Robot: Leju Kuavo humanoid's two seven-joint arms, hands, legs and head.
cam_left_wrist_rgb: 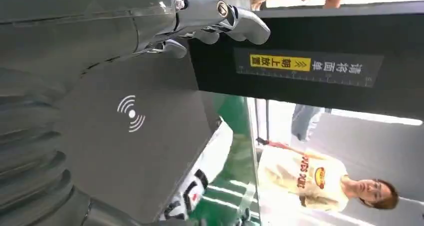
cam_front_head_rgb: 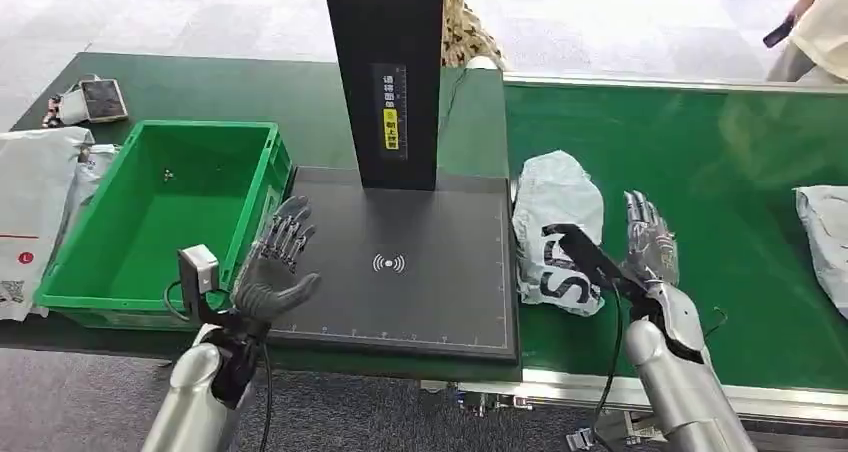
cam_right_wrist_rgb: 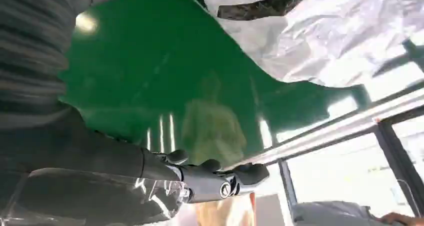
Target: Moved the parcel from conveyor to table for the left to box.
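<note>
Reaching out over the green conveyor [cam_front_head_rgb: 700,172], the right hand [cam_front_head_rgb: 650,244] is seen flat and spread, fingers apart, nothing gripped. The parcel [cam_front_head_rgb: 556,227], a crumpled white poly bag with black lettering, lies just beside that hand on its thumb side, close against the conveyor's edge and next to the black scanning table [cam_front_head_rgb: 400,262]. In the right wrist view the bag's wrinkled film [cam_right_wrist_rgb: 320,31] is seen near the hand, with green belt between it and the fingers [cam_right_wrist_rgb: 220,178]; contact cannot be confirmed. The left hand [cam_front_head_rgb: 275,267] is held open over the near corner of the table, fingers loosely spread and empty, with the green box [cam_front_head_rgb: 160,212] on its outer side. The step in hand is judged to be the grasp of the parcel. A good grasp would be made by bringing the right hand sideways towards the thumb until the bag's bulk is spanned, then closing on a thick fold rather than loose film, which is likely to slip. A short lift would be needed so the table's edge is not caught.
</note>
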